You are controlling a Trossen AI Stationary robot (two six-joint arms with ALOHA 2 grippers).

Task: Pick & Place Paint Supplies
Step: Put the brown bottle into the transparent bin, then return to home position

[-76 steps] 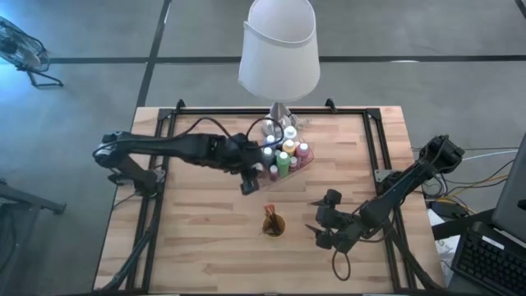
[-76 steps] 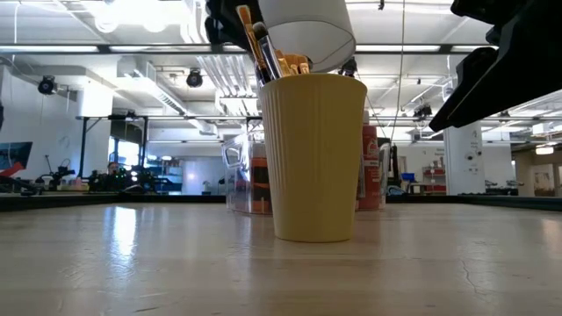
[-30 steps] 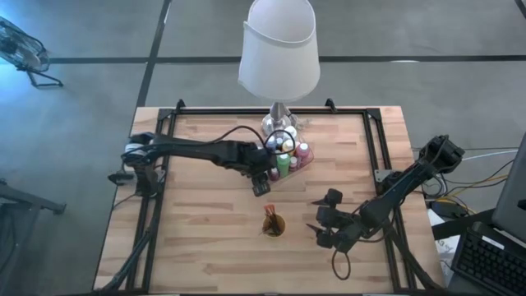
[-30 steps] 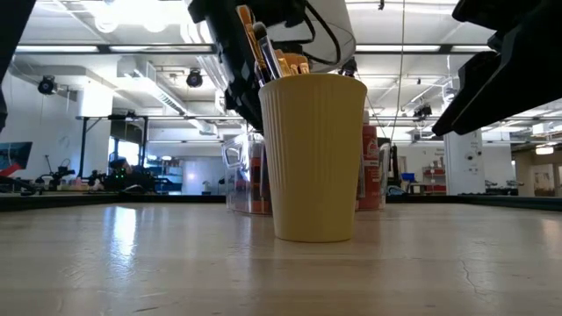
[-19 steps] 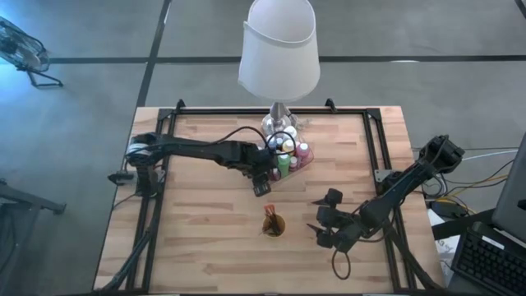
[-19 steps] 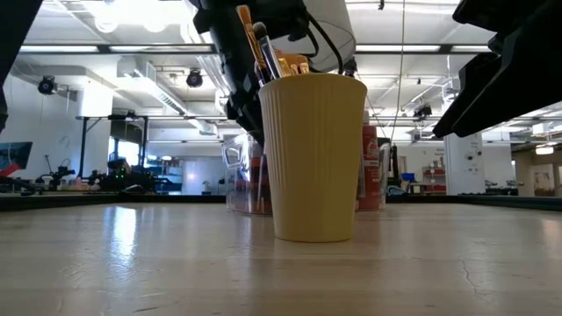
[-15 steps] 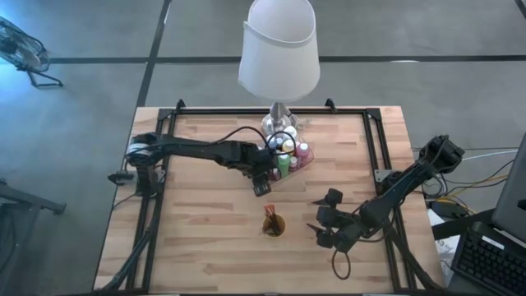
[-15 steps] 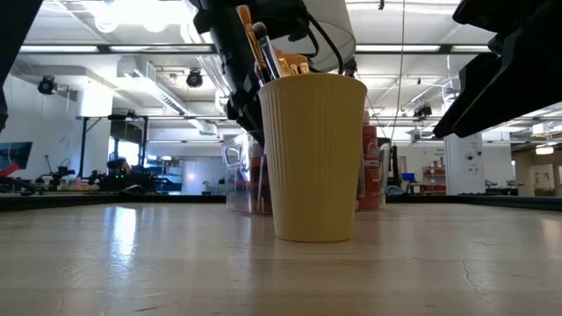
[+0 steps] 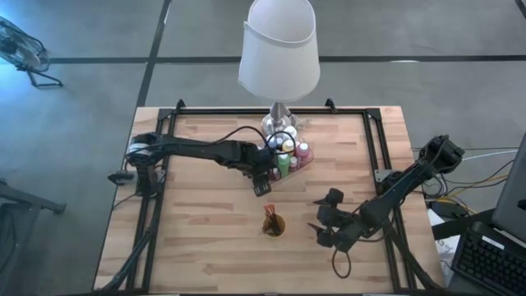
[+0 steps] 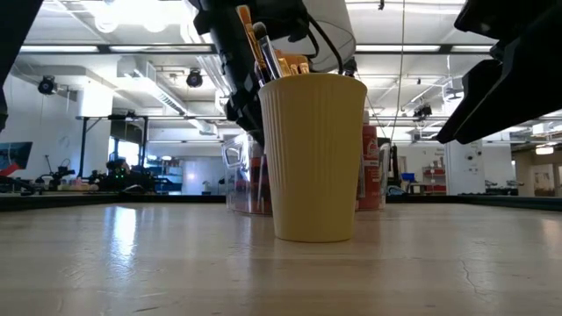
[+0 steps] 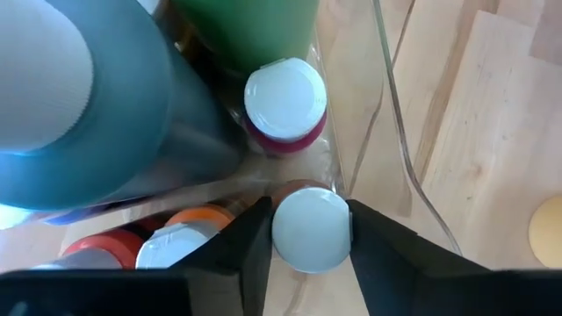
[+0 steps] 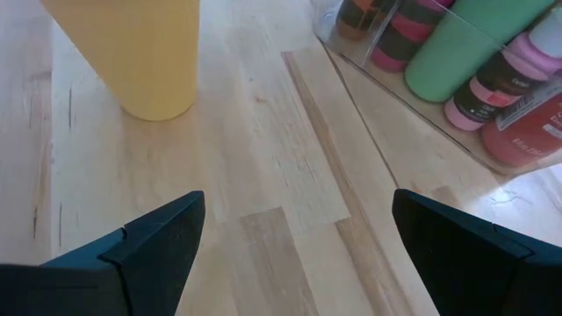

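High view: clear tray [image 9: 306, 161] sits just in front of the lamp [image 9: 279, 51] base, toward the back-centre of the bench [image 9: 205, 230], packed w/ white-capped paint bottles [image 9: 288, 152] (green, pink, yellow showing). Left gripper [image 9: 261, 182] is at the tray's front-left corner, arm stretched across from the bench's left edge. Left wrist view: its fingers [image 11: 248, 254] are closed either side of one white-capped bottle [image 11: 311, 230], pads touching the cap's sides; that bottle stands in the tray's corner, right against the clear wall, w/ a dark-pink bottle [image 11: 284, 101] just behind it and a big green bottle [image 11: 250, 31] beyond; orange-labelled ones sit beside. Bottle base looks to be inside the tray; lifted or not, can't tell. Yellow cup [image 9: 274, 224] stands well in front of the tray, near bench centre, w/ thin brushes [image 10: 260, 46] sticking out of it, tilted. Right gripper [image 9: 319, 233] hangs to the right of the cup, apart from it, well away from the tray. Right wrist view: its fingers [image 12: 149, 246] are spread wide, nothing between them but bare wood; cup and the tray's near wall w/ pink + green bottles lie ahead. Low view: cup fills the middle, tray + bottles directly behind it.
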